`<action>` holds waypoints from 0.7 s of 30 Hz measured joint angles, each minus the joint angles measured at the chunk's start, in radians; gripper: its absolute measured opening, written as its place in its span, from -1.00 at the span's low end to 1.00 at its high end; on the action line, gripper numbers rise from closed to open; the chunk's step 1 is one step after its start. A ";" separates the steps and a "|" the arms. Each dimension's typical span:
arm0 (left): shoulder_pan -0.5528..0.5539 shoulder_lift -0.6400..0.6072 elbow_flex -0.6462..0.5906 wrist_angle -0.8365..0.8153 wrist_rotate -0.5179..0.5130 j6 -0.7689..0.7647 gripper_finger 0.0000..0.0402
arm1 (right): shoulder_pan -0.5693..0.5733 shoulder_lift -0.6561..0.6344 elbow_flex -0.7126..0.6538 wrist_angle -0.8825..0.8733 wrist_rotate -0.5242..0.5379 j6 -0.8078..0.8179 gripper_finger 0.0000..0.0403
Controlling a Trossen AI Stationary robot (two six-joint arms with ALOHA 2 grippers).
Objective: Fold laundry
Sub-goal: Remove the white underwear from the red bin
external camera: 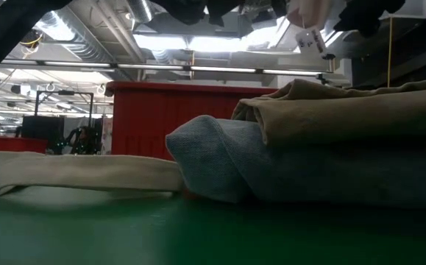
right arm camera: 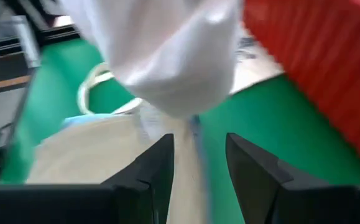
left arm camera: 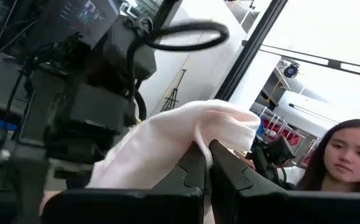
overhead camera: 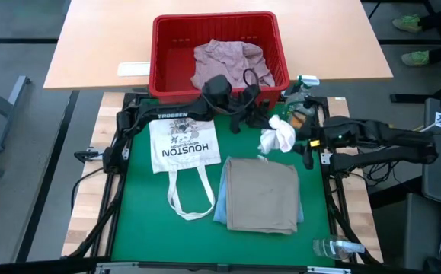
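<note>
Left gripper (left arm camera: 206, 163) pinches a white cloth (overhead camera: 278, 137) at the mat's two o'clock; right gripper (right arm camera: 198, 165) moves, part open, beneath. Judging by this, spreading comes next: the right must catch a free corner.

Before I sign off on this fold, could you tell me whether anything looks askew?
The folded stack is neat. The odd one is the white cloth: bunched, hanging from the left gripper, above the mat's edge.

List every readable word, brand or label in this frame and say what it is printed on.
"HOUSTON": white tote bag, beneath a small unreadable graphic.
"TROSSEN": left arm, above the bag.
Smaller line under "HOUSTON": too small to read.
Hanging tag in the low view: print unreadable.
</note>
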State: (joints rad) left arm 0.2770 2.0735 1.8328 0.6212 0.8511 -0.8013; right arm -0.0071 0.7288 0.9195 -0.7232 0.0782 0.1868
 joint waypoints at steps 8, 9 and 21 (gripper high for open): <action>0.004 0.000 0.000 -0.002 -0.003 0.002 -1.00 | 0.000 0.022 -0.021 0.092 -0.047 -0.009 -0.27; 0.005 0.000 0.000 -0.002 -0.003 0.007 -1.00 | 0.000 0.021 -0.021 0.107 -0.047 -0.011 -0.27; 0.013 0.000 0.000 -0.008 -0.030 0.053 -1.00 | 0.000 0.073 -0.020 0.219 0.042 -0.008 -0.27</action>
State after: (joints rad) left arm 0.2897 2.0735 1.8328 0.6135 0.8215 -0.7479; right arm -0.0071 0.8019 0.8993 -0.5040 0.1200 0.1790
